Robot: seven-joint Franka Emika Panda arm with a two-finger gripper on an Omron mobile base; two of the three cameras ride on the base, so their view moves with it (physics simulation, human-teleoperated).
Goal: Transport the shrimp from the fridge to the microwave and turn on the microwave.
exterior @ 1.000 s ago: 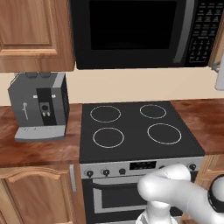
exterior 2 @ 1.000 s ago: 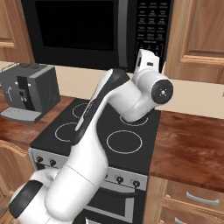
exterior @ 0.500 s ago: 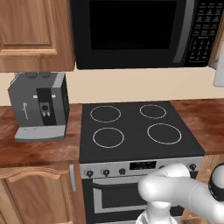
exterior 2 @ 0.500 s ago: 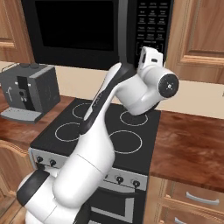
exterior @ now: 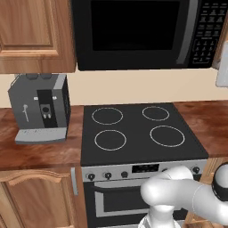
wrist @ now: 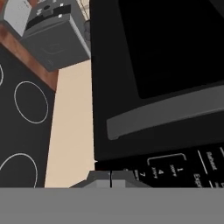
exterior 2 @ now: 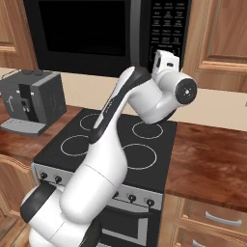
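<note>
Microwave (wrist: 166,65), door closed, hung just ahead of my gripper (wrist: 110,178), whose jaws were pressed together near its keypad (wrist: 183,168). Below lay one four-ring stove (exterior: 138,131) set in brown counter (exterior: 35,151), one coffee machine (exterior: 40,107) aside.

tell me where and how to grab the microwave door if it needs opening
Take the microwave by its long vertical handle, the grey bar between the dark window and the keypad. Come at it from the front, fingers on either side of the bar. It looks like the one raised part of a flat door, so probably the only good hold.
</note>
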